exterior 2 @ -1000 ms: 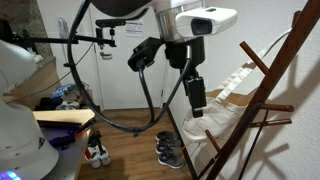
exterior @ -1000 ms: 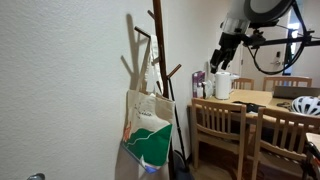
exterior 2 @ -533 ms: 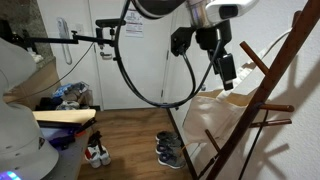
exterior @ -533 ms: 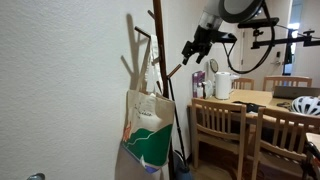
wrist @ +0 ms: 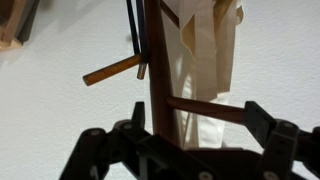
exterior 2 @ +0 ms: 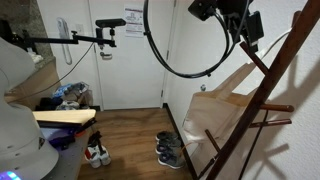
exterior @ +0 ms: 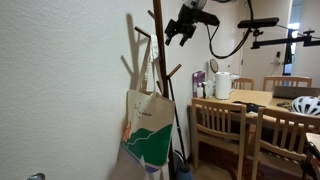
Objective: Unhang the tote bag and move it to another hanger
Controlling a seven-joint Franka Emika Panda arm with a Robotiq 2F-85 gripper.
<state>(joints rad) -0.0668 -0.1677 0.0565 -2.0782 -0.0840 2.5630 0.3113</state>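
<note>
The cream tote bag [exterior: 146, 130] hangs by its long handles on the tall dark-brown coat stand [exterior: 160, 60]; its green print shows. It also shows in the other exterior view [exterior 2: 222, 115] and in the wrist view [wrist: 205, 45]. A short peg, the hanger [exterior: 173, 72], slants up from the pole in an upper ring. My gripper [exterior: 176, 30] is high up, close beside the pole and above the bag [exterior 2: 250, 25]. In the wrist view the gripper [wrist: 197, 125] is open and empty, its fingers either side of the pole [wrist: 155, 70] and a peg [wrist: 205, 108].
A wooden table [exterior: 255, 98] with a white kettle [exterior: 222, 85], chairs [exterior: 215, 125] and a helmet [exterior: 306, 105] stand right of the stand. The white wall [exterior: 60, 90] is just behind it. Shoes [exterior 2: 170, 150] lie on the floor near a door [exterior 2: 125, 60].
My gripper has risen and moved closer to the upper part of the coat stand. The bag has not moved.
</note>
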